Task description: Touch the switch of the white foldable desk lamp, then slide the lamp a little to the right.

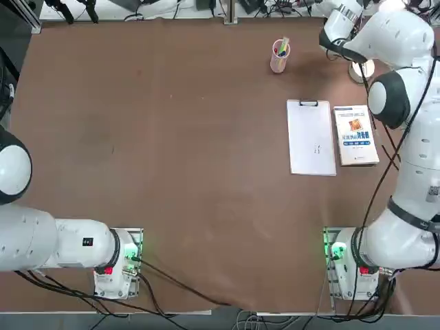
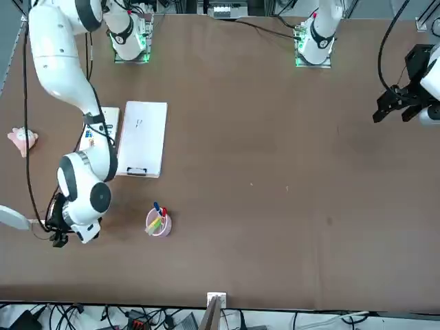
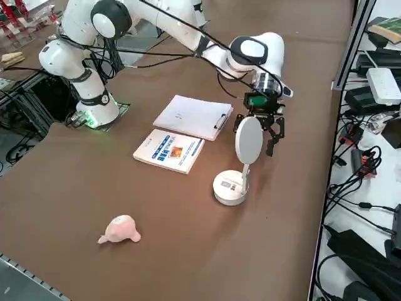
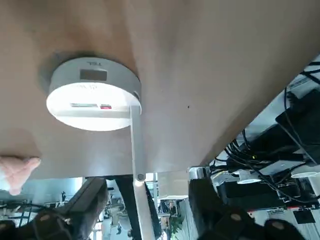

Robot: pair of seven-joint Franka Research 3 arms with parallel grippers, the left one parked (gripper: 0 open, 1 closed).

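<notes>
Lamp: the white foldable desk lamp (image 3: 240, 164) stands near the far right corner of the surface (image 1: 172, 172), on its round base, the thin arm going up to a round head.
Claw: the right claw (image 3: 270, 133) hangs just behind the lamp head in the right side view, pointing down at a slant, its dark fingers (image 3: 279, 128) spread wide and holding nothing. If it touches the lamp, I cannot tell.
Top view: here the right arm covers most of the lamp; only a bright part of the lamp (image 1: 362, 69) shows at the far right edge.
Front view: only the lamp head sticks out at the picture's left edge; the claw's dark fingers show just below the wrist.
Right wrist view: the lamp base (image 4: 93, 93) is seen with a small display, and the arm runs between the two fingers.
Other things: a clipboard (image 3: 193, 116) and a book (image 3: 168, 150) lie side by side near the right edge; a pink pen cup (image 1: 280, 56) stands near the far edge; a small pink toy (image 3: 119, 230) lies apart from the lamp by the right edge.
</notes>
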